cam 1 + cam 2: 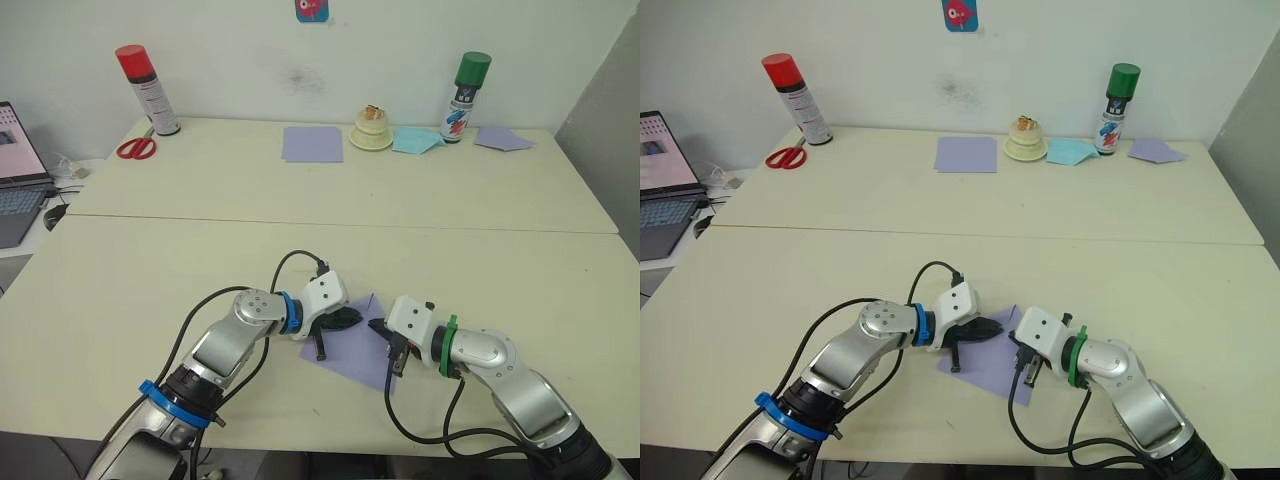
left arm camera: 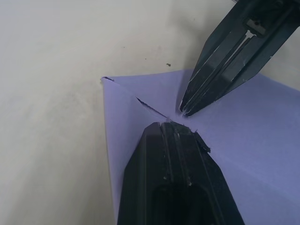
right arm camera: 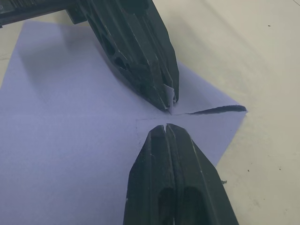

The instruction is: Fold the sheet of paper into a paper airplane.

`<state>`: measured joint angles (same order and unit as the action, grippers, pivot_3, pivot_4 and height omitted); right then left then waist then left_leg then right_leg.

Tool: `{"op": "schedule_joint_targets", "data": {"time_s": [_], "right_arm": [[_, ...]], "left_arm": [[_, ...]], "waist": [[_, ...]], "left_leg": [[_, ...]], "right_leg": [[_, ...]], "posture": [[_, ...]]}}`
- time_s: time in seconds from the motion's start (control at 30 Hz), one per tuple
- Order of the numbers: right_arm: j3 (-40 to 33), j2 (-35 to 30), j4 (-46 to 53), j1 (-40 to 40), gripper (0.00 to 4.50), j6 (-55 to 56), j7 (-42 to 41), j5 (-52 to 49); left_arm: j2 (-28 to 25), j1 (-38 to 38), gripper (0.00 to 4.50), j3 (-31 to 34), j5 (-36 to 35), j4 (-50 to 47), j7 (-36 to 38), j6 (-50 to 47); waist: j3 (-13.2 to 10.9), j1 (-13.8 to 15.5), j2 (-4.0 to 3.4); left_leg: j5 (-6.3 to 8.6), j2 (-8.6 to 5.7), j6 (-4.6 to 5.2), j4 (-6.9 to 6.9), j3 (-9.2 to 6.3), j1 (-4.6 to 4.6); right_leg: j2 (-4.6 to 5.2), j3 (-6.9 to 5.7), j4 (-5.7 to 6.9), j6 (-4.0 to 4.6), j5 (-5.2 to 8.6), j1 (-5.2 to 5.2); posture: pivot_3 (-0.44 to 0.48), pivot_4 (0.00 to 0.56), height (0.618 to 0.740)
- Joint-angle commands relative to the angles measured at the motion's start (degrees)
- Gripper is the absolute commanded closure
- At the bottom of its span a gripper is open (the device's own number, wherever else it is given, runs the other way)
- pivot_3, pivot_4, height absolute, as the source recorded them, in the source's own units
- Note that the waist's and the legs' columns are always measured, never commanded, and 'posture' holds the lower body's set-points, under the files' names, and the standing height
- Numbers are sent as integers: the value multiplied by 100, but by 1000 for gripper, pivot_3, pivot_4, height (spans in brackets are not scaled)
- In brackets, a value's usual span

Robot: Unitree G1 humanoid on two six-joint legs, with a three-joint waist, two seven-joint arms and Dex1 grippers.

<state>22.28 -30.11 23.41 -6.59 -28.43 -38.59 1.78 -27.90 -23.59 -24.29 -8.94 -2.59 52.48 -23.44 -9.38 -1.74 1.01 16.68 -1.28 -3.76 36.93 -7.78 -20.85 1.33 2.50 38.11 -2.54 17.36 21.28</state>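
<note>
The lavender sheet of paper (image 1: 352,352) lies flat on the near table, two corners folded in to meet along the middle. My left gripper (image 1: 357,318) comes in from the left, shut, with a small lip of the paper's folded edge (image 3: 170,95) caught at its tip. My right gripper (image 1: 375,325) reaches in from the right, also shut, its tip resting on the sheet just short of the left one. The two tips (image 2: 176,117) almost touch near the folded corners.
Along the back of the far table stand a red-capped spray can (image 1: 147,90), scissors (image 1: 136,148), another lavender sheet (image 1: 312,143), a cream-coloured object (image 1: 371,130), pale blue paper (image 1: 415,140), a green-capped can (image 1: 466,97) and a folded lavender piece (image 1: 502,139). A laptop (image 1: 15,170) sits far left.
</note>
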Motion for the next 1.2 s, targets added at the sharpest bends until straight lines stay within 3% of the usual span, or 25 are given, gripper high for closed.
{"op": "schedule_joint_targets", "data": {"time_s": [0.03,0.77,1.2], "right_arm": [[211,3,-243,153,4500,-49,-33,86],[137,84,-86,172,4500,-113,-48,140],[-384,210,459,149,4500,337,237,60]], "left_arm": [[52,125,4483,25,25,35,18,-108],[394,300,4483,-60,98,-138,-115,-671],[403,414,4483,-196,385,202,-224,-512]], "waist": [[2,0,-1],[26,6,-8],[30,12,-10]], "left_leg": [[0,0,0,0,0,0],[-1,-4,2,4,-2,7],[-1,-9,2,5,0,5]], "right_leg": [[0,0,0,0,0,0],[-6,-4,2,0,0,-13],[-6,-3,2,0,-1,-13]], "posture": [[0,150,740],[0,150,740],[0,150,740]]}}
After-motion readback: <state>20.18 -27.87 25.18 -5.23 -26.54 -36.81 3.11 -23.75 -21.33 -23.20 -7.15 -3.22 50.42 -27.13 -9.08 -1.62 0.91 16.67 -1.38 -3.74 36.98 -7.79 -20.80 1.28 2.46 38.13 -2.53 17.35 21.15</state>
